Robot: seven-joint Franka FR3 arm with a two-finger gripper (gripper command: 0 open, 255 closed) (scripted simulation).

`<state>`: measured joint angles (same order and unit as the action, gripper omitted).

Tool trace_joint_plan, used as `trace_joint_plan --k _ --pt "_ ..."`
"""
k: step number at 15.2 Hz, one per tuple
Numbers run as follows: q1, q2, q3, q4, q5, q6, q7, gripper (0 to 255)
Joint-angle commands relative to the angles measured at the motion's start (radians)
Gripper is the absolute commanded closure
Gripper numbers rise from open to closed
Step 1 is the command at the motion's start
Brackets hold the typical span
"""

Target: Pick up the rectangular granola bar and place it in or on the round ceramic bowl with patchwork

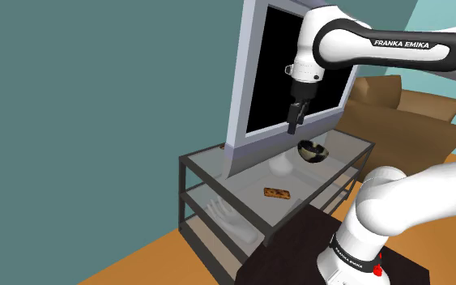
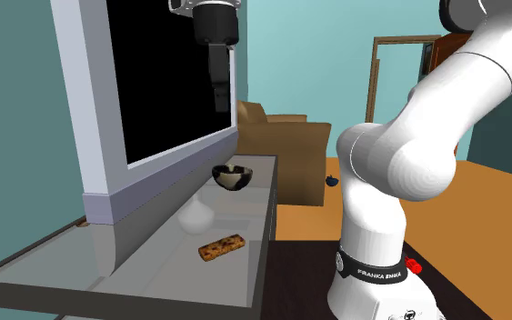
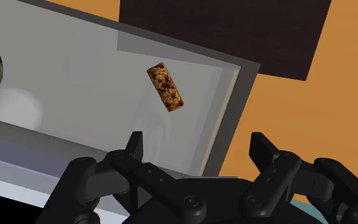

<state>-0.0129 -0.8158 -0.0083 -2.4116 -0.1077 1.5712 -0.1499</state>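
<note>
Hovering above a seemingly glass tabletop (image 1: 242,182), the tool (image 1: 293,128) stands released; teal walls (image 1: 96,97), orange floor (image 1: 129,265).

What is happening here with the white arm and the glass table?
The white arm holds its black gripper open and empty, high above the glass table, in front of a big screen. The granola bar lies flat on the table top, not yet picked up. The dark round bowl stands apart from it on the same top.
</note>
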Motion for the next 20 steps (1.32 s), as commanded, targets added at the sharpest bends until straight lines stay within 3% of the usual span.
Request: trace_joint_plan --k 1,11,20 --pt "0.000 0.000 0.000 0.000 0.000 0.000 0.000 0" --pt "0.011 0.005 -0.137 -0.320 -0.072 0.346 -0.186 0" --pt "0.011 0.224 -0.288 -0.490 -0.154 0.747 -0.364 0"
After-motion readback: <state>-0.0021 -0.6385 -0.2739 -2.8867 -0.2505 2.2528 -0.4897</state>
